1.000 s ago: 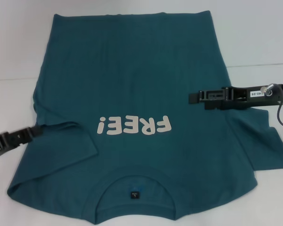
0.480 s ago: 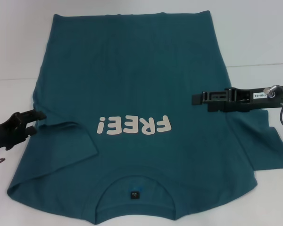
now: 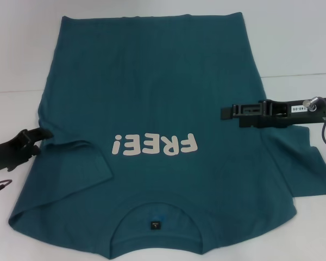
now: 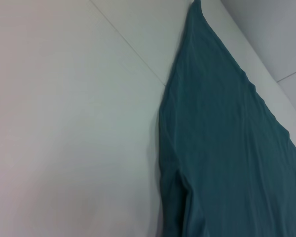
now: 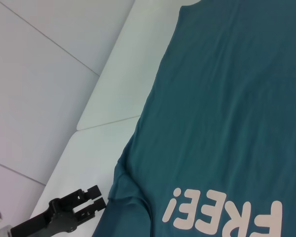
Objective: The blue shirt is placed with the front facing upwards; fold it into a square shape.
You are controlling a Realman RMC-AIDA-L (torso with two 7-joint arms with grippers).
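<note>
The blue shirt (image 3: pixel 157 109) lies flat on the bench (image 3: pixel 293 43), lettering up. The left gripper (image 3: pixel 39 135), fingers slightly apart, sits at the shirt's left edge. The right gripper (image 3: pixel 225 113) hovers over the right side; its finger state cannot be told.

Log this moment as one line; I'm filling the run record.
blue shirt: flat, front up | left sleeve: folded in | left tool: at shirt edge | right tool: over shirt

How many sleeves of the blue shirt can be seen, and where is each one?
2. One sleeve is folded onto the blue shirt near the left gripper. The other sleeve lies flat on the table below the right gripper.
</note>
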